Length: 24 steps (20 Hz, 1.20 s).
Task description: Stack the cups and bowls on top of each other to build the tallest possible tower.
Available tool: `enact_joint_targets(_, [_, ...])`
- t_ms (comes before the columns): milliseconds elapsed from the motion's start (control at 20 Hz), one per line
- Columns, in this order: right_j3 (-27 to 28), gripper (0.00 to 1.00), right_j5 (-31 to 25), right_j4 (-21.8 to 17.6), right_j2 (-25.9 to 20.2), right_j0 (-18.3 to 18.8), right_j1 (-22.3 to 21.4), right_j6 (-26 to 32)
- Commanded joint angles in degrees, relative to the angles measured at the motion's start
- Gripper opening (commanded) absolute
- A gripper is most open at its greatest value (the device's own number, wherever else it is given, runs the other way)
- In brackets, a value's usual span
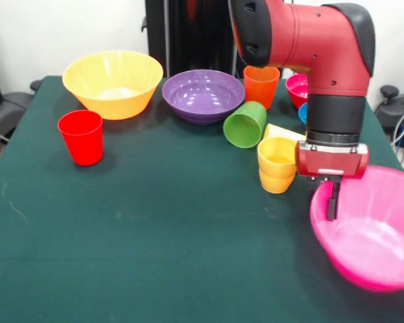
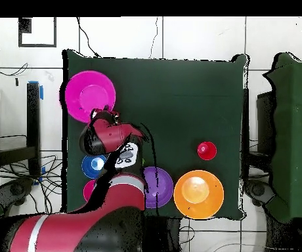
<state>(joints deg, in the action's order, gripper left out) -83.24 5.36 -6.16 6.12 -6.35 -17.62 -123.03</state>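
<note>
My gripper (image 1: 332, 199) hangs at the far-left rim of the hot pink bowl (image 1: 370, 232) at the table's right edge, reaching just inside it. It also shows in the overhead view (image 2: 105, 115) at that bowl's (image 2: 86, 94) rim. Two yellow cups (image 1: 277, 165) stand nested beside the arm, with a third yellow piece (image 1: 283, 131) behind them. A green cup (image 1: 245, 124) lies on its side. An orange cup (image 1: 261, 86), the purple bowl (image 1: 203, 95), the orange bowl (image 1: 112, 84) and the red cup (image 1: 81, 136) stand apart. The crimson-pink bowl (image 1: 296, 89) and blue bowl (image 1: 302, 113) are partly hidden behind the arm.
The green table (image 1: 155, 235) ends just right of the pink bowl. The red arm (image 1: 323, 47) comes down over the back right. Chairs and cables (image 2: 9, 151) lie around the table.
</note>
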Motion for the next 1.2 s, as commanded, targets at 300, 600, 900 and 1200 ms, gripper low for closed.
enact_joint_targets(300, [1.36,0.00,-0.98,5.67,-0.30,-2.28,2.54,-7.18])
enact_joint_targets(600, [-0.12,0.00,-5.89,5.51,-0.47,-1.83,-2.26,-5.44])
enact_joint_targets(900, [1.63,0.00,-16.61,5.69,5.20,-5.44,-5.98,-2.79])
enact_joint_targets(1200, [1.81,0.00,-22.96,2.18,7.30,-5.70,-10.36,0.63])
